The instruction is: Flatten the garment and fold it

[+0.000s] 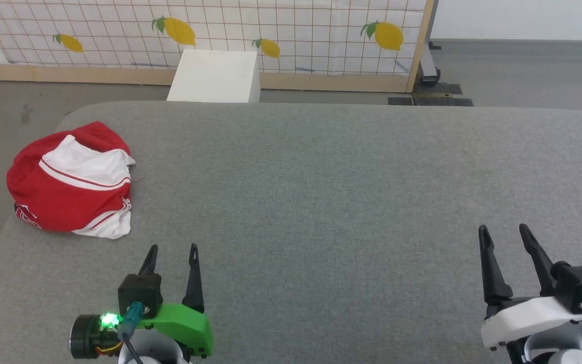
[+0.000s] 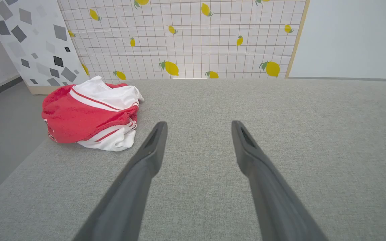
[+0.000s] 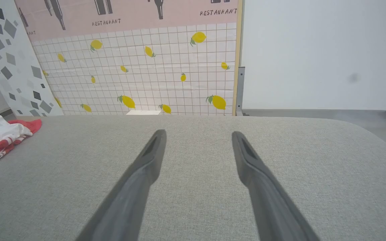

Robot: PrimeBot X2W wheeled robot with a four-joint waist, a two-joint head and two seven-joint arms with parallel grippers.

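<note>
The garment (image 1: 71, 179) lies crumpled at the left edge of the grey table (image 1: 321, 177), neither flattened nor folded, so the whole job is yet to do, with the left gripper (image 1: 173, 246) and right gripper (image 1: 503, 228) both spread wide and empty.

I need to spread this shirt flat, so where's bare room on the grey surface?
Bare grey surface runs from the garment rightward to the far right edge, and between the left tool and right tool. Crowded only at the left edge, where the crumpled garment sits.
</note>
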